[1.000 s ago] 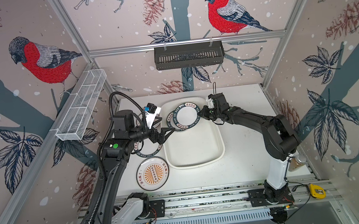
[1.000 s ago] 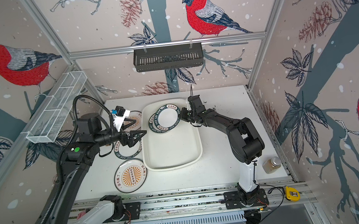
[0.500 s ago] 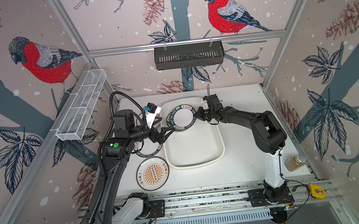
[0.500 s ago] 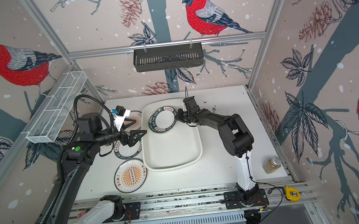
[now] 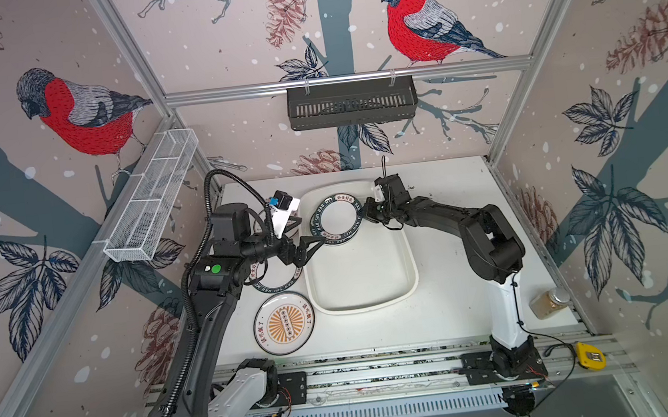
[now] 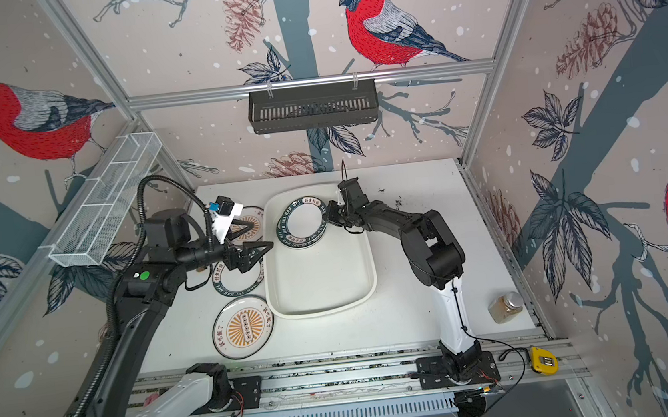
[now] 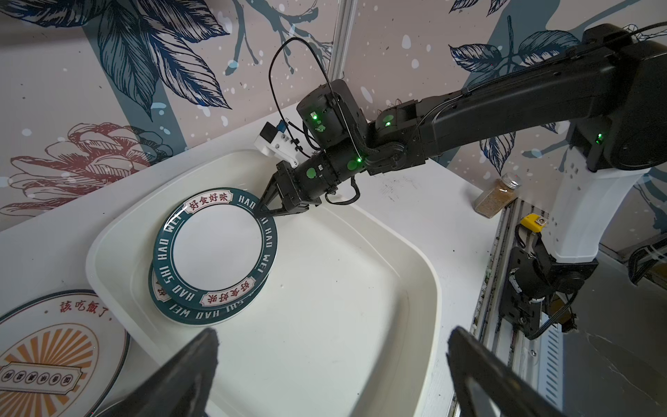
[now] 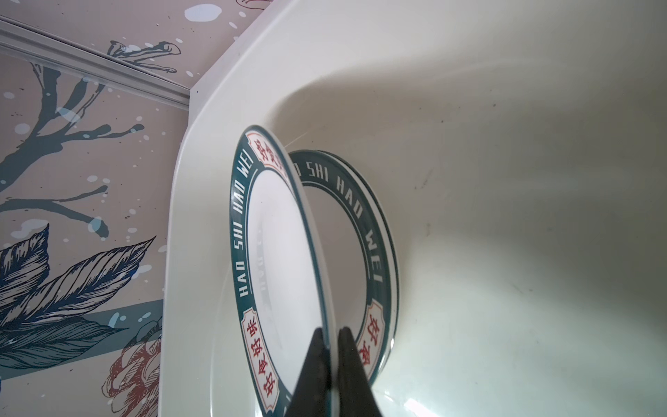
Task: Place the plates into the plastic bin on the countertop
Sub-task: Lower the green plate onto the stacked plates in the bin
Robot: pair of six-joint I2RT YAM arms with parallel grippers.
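My right gripper [image 5: 366,211] [image 8: 330,334] is shut on the rim of a green-lettered plate [image 5: 337,217] [image 7: 216,242]. It holds the plate tilted over a second green-rimmed plate [image 7: 202,314] [image 8: 368,231] that lies in the far left corner of the plastic bin [image 5: 374,301] [image 6: 325,310]. At the bin's left rim my left gripper [image 5: 319,242] [image 7: 332,335] hangs open and empty. On the countertop below it lies a third green-rimmed plate [image 5: 277,286]. Two orange sunburst plates [image 5: 285,323] [image 6: 248,226] also lie left of the bin.
A spice jar [image 5: 550,302] stands at the right front of the countertop, with a yellow tape measure [image 5: 587,356] on the rail nearby. The back wall carries a black rack [image 5: 351,103]. On the left wall hangs a wire basket [image 5: 151,198].
My right gripper has moved its plate a little leftward and down over the plate lying in the bin's far left corner. The left arm has stayed still.
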